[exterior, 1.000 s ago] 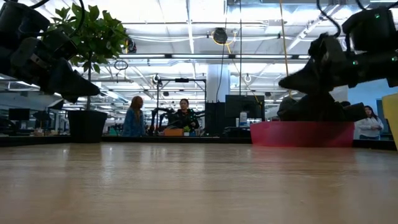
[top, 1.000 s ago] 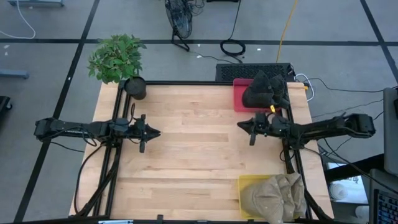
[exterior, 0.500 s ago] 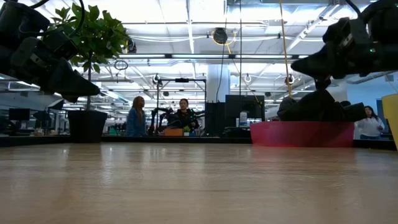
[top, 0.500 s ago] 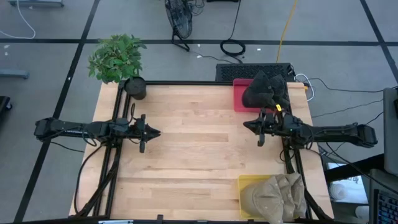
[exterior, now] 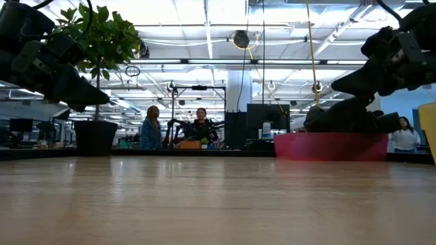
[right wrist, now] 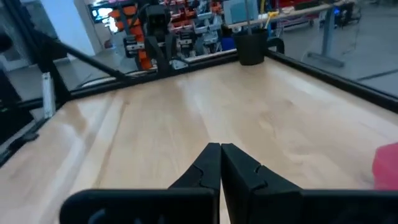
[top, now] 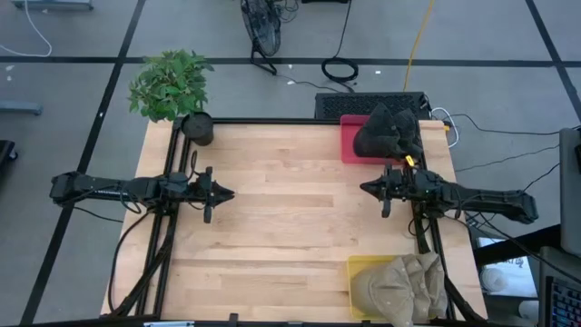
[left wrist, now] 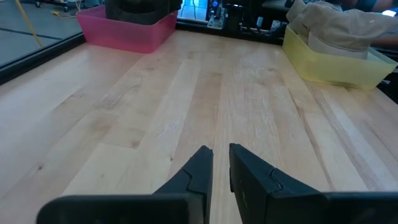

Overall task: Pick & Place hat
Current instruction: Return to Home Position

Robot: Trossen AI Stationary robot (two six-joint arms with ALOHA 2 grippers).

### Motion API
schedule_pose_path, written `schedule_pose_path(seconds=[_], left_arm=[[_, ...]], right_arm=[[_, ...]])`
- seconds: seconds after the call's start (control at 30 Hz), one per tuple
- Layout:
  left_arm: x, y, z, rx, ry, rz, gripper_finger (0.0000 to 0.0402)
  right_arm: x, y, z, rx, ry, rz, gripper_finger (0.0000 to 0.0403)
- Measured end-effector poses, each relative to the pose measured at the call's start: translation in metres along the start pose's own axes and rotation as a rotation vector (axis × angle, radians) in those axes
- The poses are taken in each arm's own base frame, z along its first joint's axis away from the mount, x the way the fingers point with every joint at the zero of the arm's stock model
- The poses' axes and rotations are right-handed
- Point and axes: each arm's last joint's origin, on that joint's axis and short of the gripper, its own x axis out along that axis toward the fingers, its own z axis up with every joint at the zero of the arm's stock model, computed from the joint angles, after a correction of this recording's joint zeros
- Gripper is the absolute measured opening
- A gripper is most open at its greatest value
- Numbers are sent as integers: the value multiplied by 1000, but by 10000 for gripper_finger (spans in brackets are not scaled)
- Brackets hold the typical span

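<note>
Brown caps (top: 399, 283) lie heaped in the yellow bin (top: 354, 270) at the table's near right corner. Right gripper (top: 365, 188) hovers between it and the far red bin (top: 347, 145), fingers pressed together, empty. Left gripper (top: 228, 193) hangs over the left side, fingers slightly parted, empty.

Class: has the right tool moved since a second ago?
Yes. Against the fixed red plastic bin, the right tool has drawn back toward the wooden table's right edge.
</note>
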Motion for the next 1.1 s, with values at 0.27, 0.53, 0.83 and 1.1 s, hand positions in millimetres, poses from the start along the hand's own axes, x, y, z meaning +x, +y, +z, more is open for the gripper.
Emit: schedule_pose_path(seconds=[0.27, 0.53, 0.83, 1.1], left_arm=[[0, 0, 0, 0, 0, 0, 58], [0, 0, 0, -1, -1, 0, 58], [0, 0, 0, -1, -1, 0, 58], [0, 0, 0, -2, 0, 0, 58]], right_arm=[[-13, 1, 10, -79, 89, -46, 0], [-10, -1, -2, 29, 92, -45, 0], [-6, 1, 3, 9, -60, 21, 0], [-6, 1, 6, 22, -107, 2, 0]])
